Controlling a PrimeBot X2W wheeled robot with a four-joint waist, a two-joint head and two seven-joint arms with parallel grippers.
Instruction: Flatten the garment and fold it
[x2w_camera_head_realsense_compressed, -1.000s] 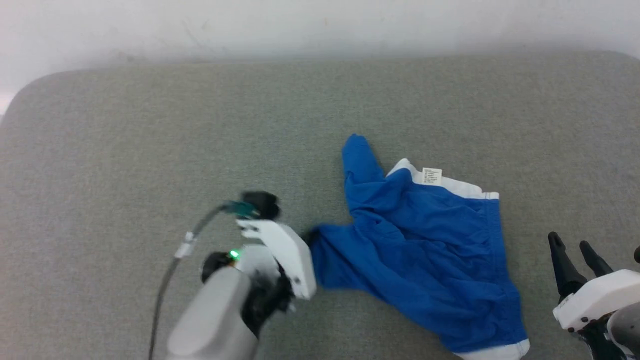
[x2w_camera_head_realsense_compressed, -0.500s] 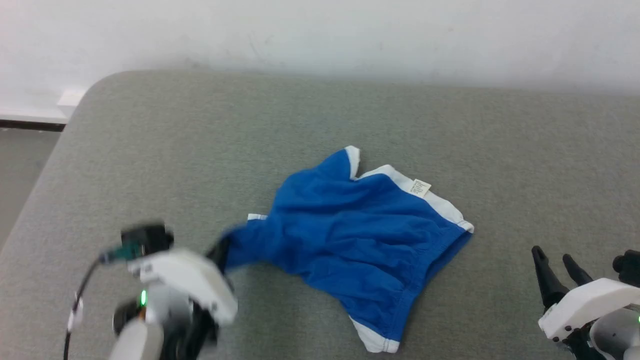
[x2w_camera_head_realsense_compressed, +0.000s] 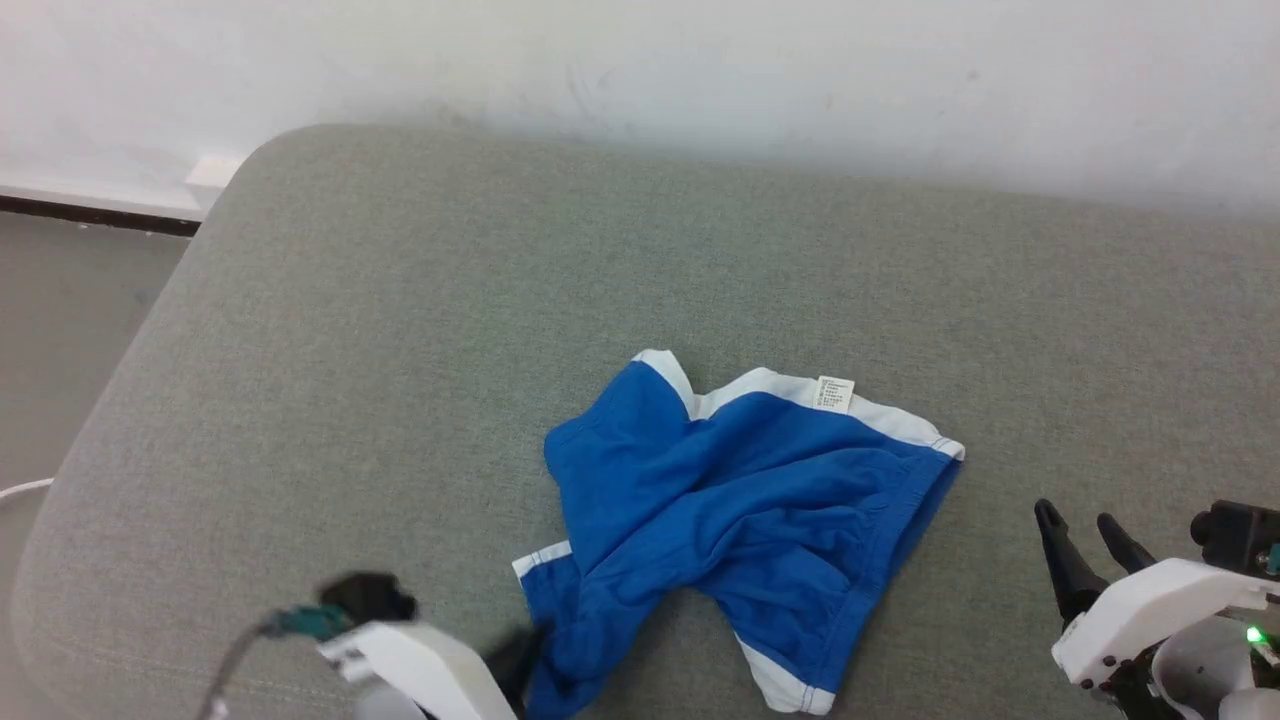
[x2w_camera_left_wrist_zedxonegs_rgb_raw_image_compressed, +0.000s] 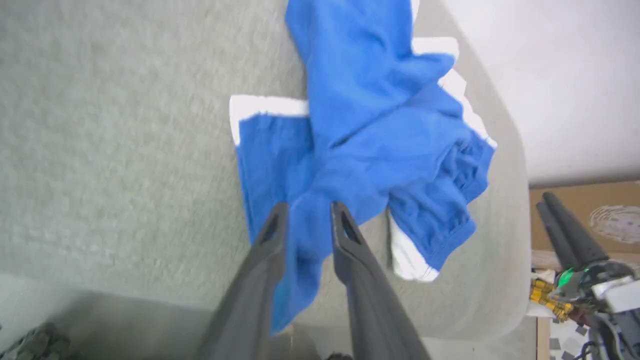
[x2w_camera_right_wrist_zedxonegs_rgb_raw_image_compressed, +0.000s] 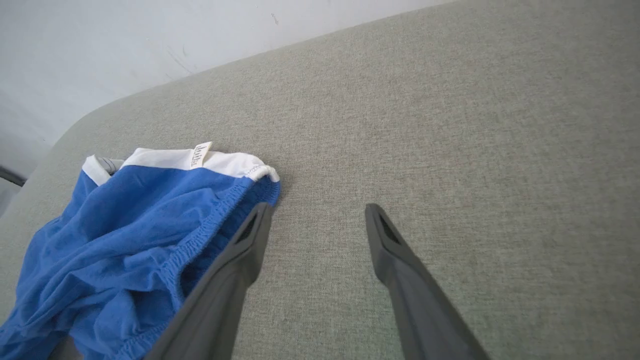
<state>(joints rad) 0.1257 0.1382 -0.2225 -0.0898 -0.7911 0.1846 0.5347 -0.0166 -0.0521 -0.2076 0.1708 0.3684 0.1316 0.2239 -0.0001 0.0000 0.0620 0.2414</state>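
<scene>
Jaws of the left gripper (x2w_camera_left_wrist_zedxonegs_rgb_raw_image_compressed: 308, 206) stand narrowly apart, a blue fold of the garment (x2w_camera_head_realsense_compressed: 740, 500) between them; whether they grip it cannot be told. Garment lies crumpled on the grey cushion (x2w_camera_head_realsense_compressed: 400, 300) near its front edge, white side stripe toward the back edge. Right gripper (x2w_camera_right_wrist_zedxonegs_rgb_raw_image_compressed: 318, 207) hovers just beside the stripe's right corner, jaws wide, holding nothing.

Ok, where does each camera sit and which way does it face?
Head view: from the head, down at the garment on the cushion; left gripper lower left, right gripper lower right.
Left wrist view: left arm, along its fingers, garment between them.
Right wrist view: right arm, along spread fingers, over cushion.
Shared: head and right wrist show the label.
</scene>
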